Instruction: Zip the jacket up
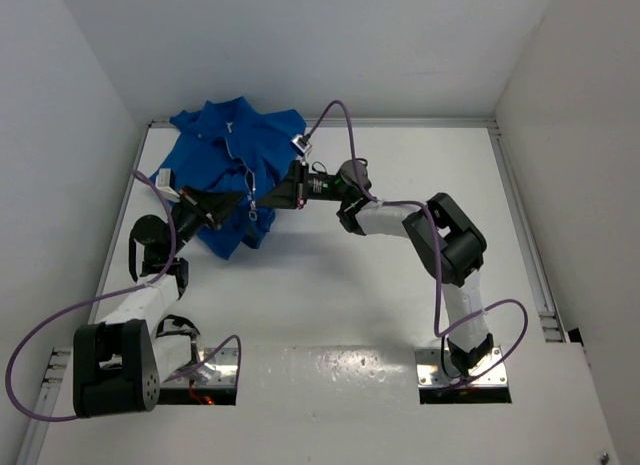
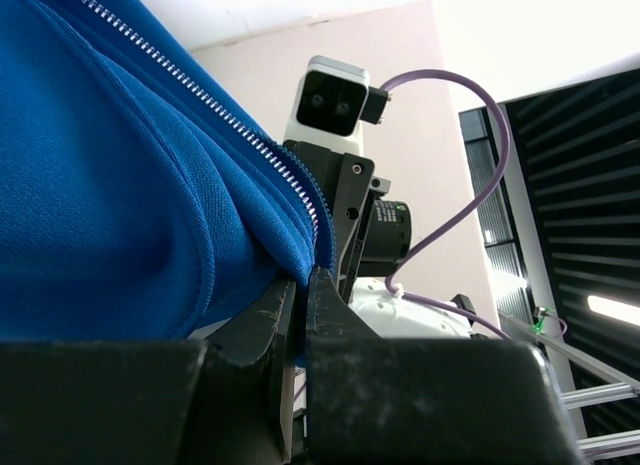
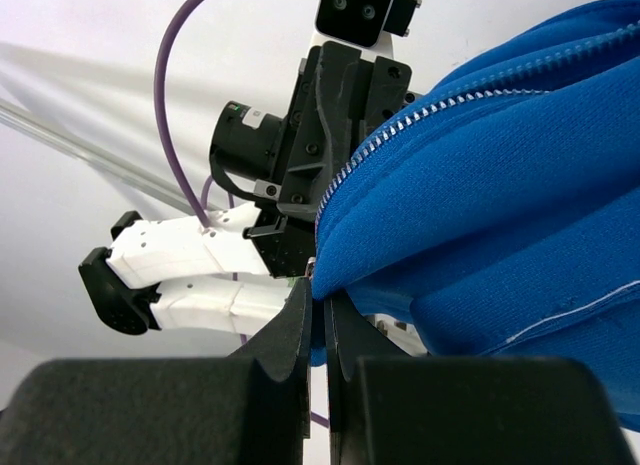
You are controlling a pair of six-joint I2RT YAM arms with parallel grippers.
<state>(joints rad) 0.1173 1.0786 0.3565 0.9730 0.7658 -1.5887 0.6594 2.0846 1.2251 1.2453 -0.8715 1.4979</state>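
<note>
The royal-blue jacket (image 1: 235, 150) lies bunched at the back left of the table, its lower part lifted between the two arms. Its pale zipper line (image 1: 247, 173) runs down the front. My left gripper (image 1: 243, 199) is shut on the jacket's edge beside the zipper; in the left wrist view (image 2: 302, 278) the blue fabric (image 2: 120, 185) and zipper teeth (image 2: 210, 105) rise from the jaws. My right gripper (image 1: 268, 197) faces it, very close, and is shut on the fabric at the zipper's end (image 3: 320, 291). The zipper teeth (image 3: 450, 100) show there too. The pull is not clearly seen.
The white table (image 1: 400, 185) is walled in white at the back and both sides. Purple cables (image 1: 345, 115) loop off both arms. The arm bases (image 1: 210, 370) sit at the near edge. Each wrist view shows the other arm's camera (image 2: 335, 100) close ahead.
</note>
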